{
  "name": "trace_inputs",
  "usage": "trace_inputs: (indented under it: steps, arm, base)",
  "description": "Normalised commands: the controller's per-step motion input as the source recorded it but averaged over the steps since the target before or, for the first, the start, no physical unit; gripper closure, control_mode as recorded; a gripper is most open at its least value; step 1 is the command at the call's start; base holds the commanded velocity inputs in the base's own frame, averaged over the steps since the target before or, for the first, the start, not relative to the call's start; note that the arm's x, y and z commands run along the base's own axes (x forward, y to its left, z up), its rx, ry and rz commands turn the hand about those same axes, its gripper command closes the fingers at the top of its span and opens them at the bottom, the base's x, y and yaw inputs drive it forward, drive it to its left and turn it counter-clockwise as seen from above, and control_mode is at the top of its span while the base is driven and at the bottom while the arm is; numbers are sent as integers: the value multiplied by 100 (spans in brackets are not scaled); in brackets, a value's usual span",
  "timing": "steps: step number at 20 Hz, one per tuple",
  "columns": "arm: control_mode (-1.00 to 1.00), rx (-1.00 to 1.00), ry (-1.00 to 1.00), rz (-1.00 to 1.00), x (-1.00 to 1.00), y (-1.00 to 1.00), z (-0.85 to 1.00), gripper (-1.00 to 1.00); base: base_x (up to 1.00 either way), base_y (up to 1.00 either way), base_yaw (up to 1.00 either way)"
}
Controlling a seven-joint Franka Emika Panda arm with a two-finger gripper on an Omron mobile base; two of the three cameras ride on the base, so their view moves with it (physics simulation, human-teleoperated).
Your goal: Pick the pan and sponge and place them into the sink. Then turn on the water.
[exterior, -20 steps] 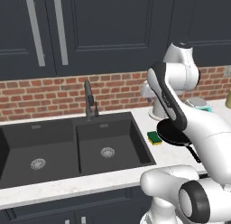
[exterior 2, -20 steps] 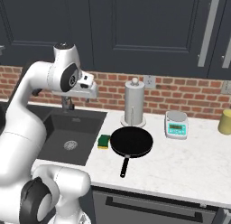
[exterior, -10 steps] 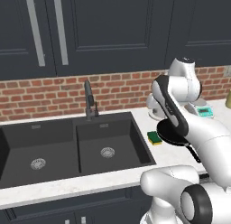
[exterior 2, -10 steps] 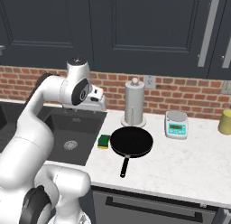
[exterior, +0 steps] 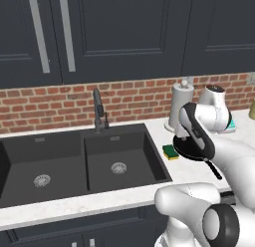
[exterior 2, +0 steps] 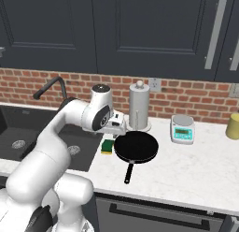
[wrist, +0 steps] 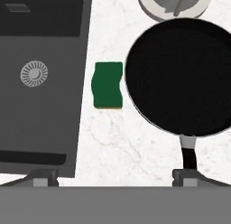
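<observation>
The round black pan (exterior 2: pixel 136 147) lies on the white counter right of the sink, its thin handle (exterior 2: pixel 129 171) pointing toward the counter's front edge. The sponge (exterior 2: pixel 108 146), green side up, lies between the pan and the sink's rim. In the hand view my gripper (wrist: pixel 116 175) is open, hovering above the counter with the sponge (wrist: pixel 108 84) and the pan (wrist: pixel 180 78) ahead of its widely spread fingertips; one fingertip (wrist: pixel 189 175) is near the end of the pan handle. The dark double-basin sink (exterior: pixel 124 146) is dry, with no stream from its faucet (exterior: pixel 98 109).
A paper towel holder (exterior 2: pixel 139 105) stands just behind the pan. A white-and-teal kitchen scale (exterior 2: pixel 182 129) and a yellow container (exterior 2: pixel 232 126) sit further right on the counter. A brick backsplash and dark cabinets rise behind.
The arm has swung right, away from the sink, and lowered the hand over the sponge and pan. The gripper stays open. Pan and sponge have not moved.
</observation>
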Motion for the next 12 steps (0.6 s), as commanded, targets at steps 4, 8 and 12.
trace_inputs:
  steps: [4,8,12]
  arm:
    - [-100,0,5,0,0,-50,-58,-100]
    - [-100,0,3,0,0,-42,-51,-100]
    - [-100,0,1,0,0,-33,-39,-100]
  base:
    - [0,0,0]
    - [0,0,0]
    - [0,0,0]
